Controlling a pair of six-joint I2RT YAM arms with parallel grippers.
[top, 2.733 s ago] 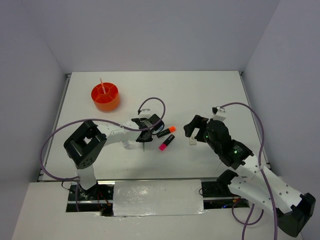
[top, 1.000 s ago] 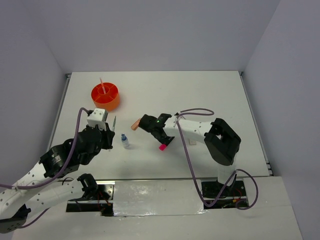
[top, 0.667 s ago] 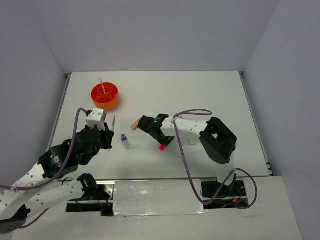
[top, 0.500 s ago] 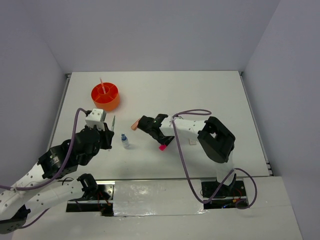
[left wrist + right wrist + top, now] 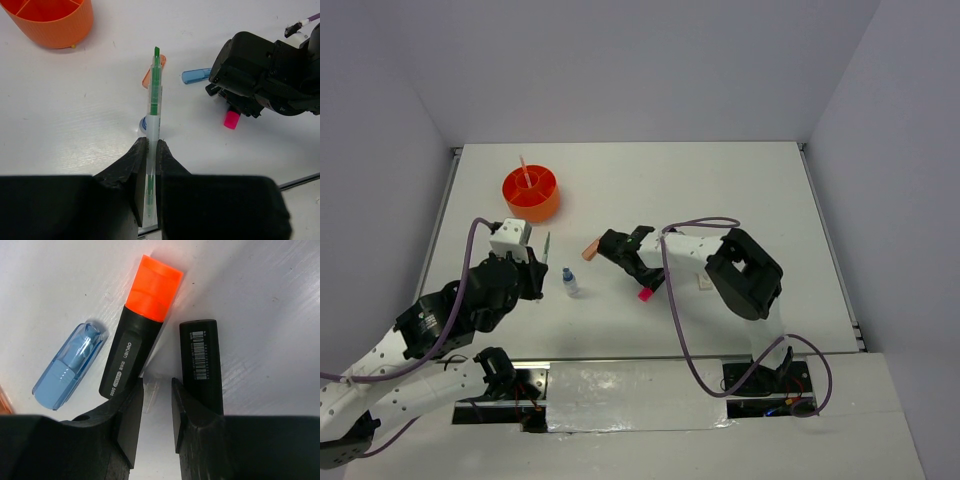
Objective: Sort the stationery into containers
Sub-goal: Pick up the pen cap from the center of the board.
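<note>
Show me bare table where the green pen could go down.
Bare: the far half of the table right of the orange organiser, and the right side beyond the right arm. Crowded: mid-table, around the bottle, salmon piece and right gripper.

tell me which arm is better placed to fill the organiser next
Left. The left gripper is shut on the green pen, with the orange organiser close ahead. The right gripper grips nothing beside the orange-capped highlighter.

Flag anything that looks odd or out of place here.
The right hand has its fingers between two highlighters: the orange-capped highlighter lies outside one finger, the barcoded black highlighter outside the other, and nothing is in the gap. Nothing looks spilled or broken.
</note>
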